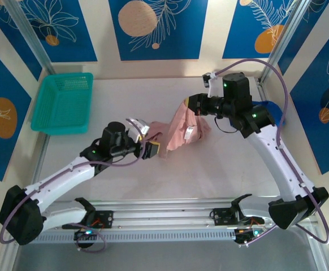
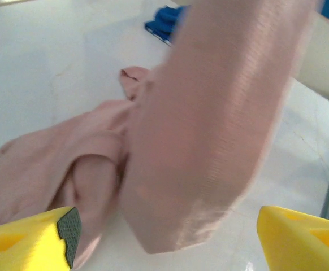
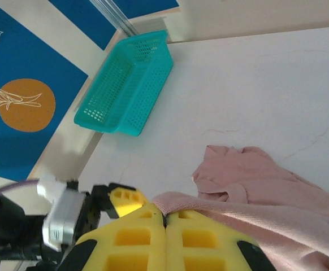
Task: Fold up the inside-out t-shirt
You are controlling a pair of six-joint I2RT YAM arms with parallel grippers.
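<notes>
Right of the basket (image 1: pixel 63 104), the right gripper (image 3: pixel 165 217) is clamped on the shirt (image 1: pixel 178 130), holding one end raised. The left gripper (image 1: pixel 151 150) gapes empty beside it.

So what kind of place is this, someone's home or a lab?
Most likely a robot lab cell: left arm and right arm bolted to a white table, aluminium frame posts at the corners, printed blue leaf panels as walls.

Basket (image 1: pixel 63 104) stands behind and left of t-shirt (image 1: pixel 174 134).
</notes>
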